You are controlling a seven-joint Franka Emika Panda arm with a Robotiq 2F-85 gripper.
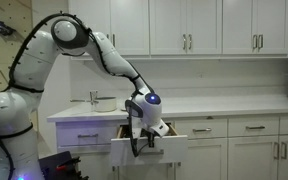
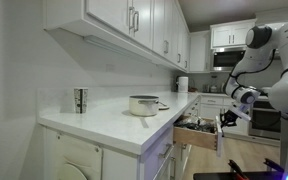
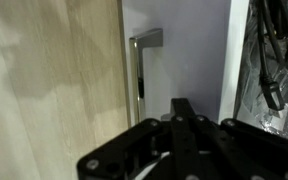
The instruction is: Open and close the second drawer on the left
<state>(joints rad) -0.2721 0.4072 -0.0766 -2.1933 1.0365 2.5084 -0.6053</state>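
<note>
The second drawer [image 1: 150, 150] is a white drawer in the row under the counter, and it stands pulled out. It also shows in an exterior view [image 2: 197, 137] with dark items inside. My gripper [image 1: 144, 127] is at the open drawer's front edge, seen also in an exterior view [image 2: 227, 120]. In the wrist view the drawer's white front [image 3: 189, 60] and its silver bar handle [image 3: 139, 70] stand upright in the picture. My gripper [image 3: 184, 108] looks shut, to the right of the handle and not touching it. Cables [image 3: 269, 75] lie inside the drawer.
Alike shut drawers [image 1: 200, 128] run along the row. The counter is white. A cream-white pot [image 2: 142, 104], a black-and-white cup [image 2: 80, 99] and a paper roll [image 2: 182, 85] stand on the counter. Upper cabinets [image 1: 184, 25] hang above. Wood floor [image 3: 44, 90] lies below.
</note>
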